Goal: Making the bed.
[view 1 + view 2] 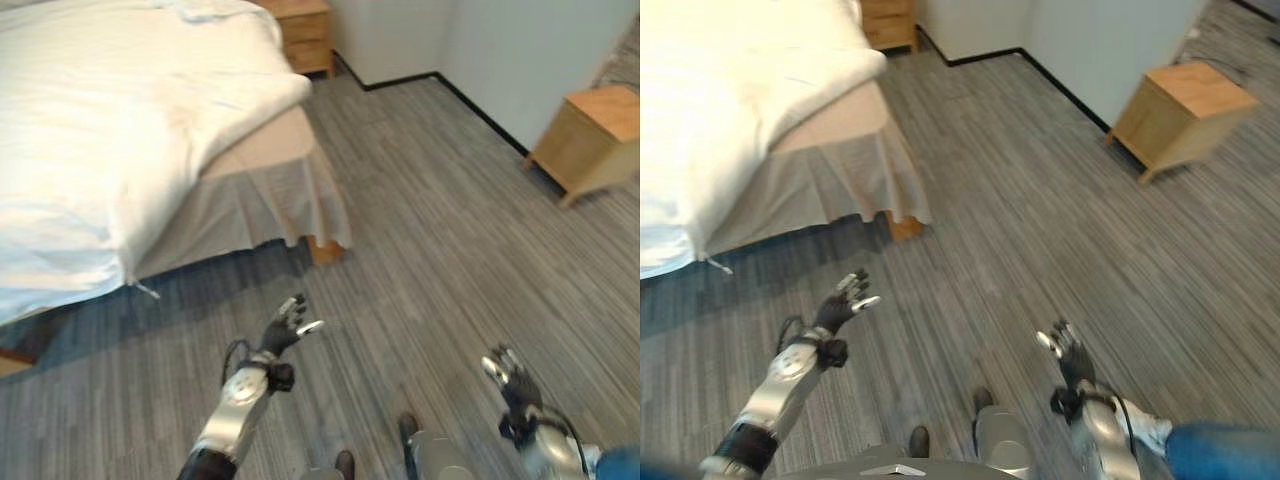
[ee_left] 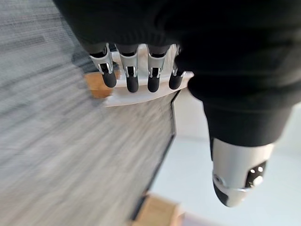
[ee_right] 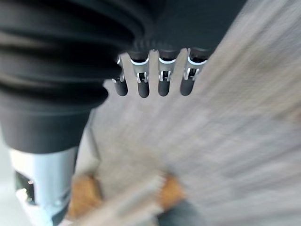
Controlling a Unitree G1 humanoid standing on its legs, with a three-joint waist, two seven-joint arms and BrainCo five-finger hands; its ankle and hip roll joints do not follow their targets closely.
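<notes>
I stand back from the bed (image 1: 250,160), and both my hands hang over bare floor (image 1: 430,220) with nothing in them. My left hand (image 1: 287,328) is raised with its fingers straight and spread, the thumb apart; in its own wrist view the fingers show relaxed, open and empty. My right hand (image 1: 510,378) is lower and farther from the bed, its fingers likewise loose and holding nothing.

The white duvet (image 1: 110,130) lies ahead of my left hand and well apart from it, heaped and rumpled over the mattress, one fold drooping past the corner above the grey bed skirt (image 1: 270,205). Its near edge hangs lower on the far side from my right hand. A wooden nightstand (image 1: 590,140) stands well ahead of my right hand against the wall (image 1: 520,50), and another wooden cabinet (image 1: 305,35) stands beside the head end of the bed.

As I judge it, the making has hardly begun. The risks from here are plain: if I reach before stepping closer, I will lean too far and lose balance. If I pinch only the loose corner fold, the duvet may slide off the mattress towards the floor instead of spreading flat. I might also catch the bed skirt with the duvet and drag it up.
</notes>
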